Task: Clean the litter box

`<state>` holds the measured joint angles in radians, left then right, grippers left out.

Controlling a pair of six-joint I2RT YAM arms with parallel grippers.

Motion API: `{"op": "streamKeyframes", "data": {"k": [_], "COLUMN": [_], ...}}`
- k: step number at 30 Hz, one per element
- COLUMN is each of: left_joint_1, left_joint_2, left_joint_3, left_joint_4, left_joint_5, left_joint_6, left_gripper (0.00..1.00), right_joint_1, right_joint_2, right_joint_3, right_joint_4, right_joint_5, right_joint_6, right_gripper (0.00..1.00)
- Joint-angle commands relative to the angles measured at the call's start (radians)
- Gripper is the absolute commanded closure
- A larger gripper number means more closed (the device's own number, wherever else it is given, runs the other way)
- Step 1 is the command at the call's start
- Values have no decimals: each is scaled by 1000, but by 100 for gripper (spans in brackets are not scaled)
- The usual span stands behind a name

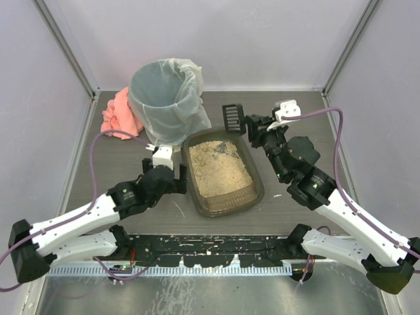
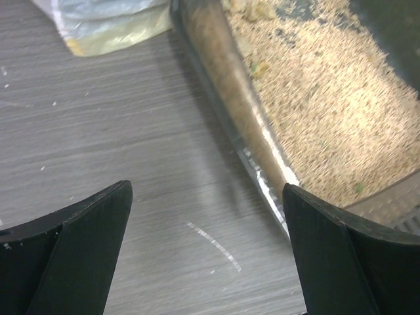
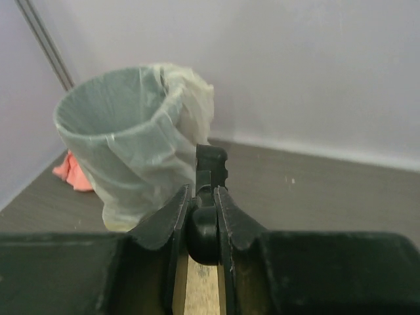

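The shallow dark translucent brown-grey plastic litter box [image 1: 226, 209], holding beige sandy litter [image 1: 220, 172], lies just right of the left gripper [image 2: 207, 197], whose jaws stand apart; it is probably sand-heavy, thin-walled and slick, best braced at its long rim, while the right gripper [image 3: 202, 197] is clamped on a black slotted plastic scoop [image 1: 233, 118]

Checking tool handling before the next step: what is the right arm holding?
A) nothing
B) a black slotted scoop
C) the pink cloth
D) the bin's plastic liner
B: the right arm's jaws are shut on the black slotted scoop, which is held beside the far end of the litter box.
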<state>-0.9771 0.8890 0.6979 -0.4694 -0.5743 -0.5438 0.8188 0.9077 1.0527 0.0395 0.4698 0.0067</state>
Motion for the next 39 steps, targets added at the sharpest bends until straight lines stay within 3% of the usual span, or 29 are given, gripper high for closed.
{"op": "streamKeyframes", "data": {"k": [1,6,14,25,33,35,39], "left_joint_1": [-2,-1,0,44,59,65,67], "left_joint_2": [125,269,456,537,529,524,512], "left_joint_3": [108,155,224,178,160,159,158], "left_joint_4": [132,166,153,248,280,277,275], "left_joint_5": [-10,9,5,85,101,99,121], "left_joint_6": [-43,-82,-95,-38,36,50,58], "left_gripper": [0,10,30,63,86,86,67], "right_joint_1": [4,3,3,-11,-47,-63,-86], "right_joint_2": [-64,-60,-47,-42,57,90,148], "right_joint_3": [-85,-128,-175,-185,-159,-147,-125], "right_joint_4": [-128,-226,-230,-230,-230,-230,-227], "right_joint_5": [57,76,56,57,3,-13,29], "right_joint_6": [181,254,304,357,399,406,402], "right_gripper": [99,99,99,99,99,99,99]}}
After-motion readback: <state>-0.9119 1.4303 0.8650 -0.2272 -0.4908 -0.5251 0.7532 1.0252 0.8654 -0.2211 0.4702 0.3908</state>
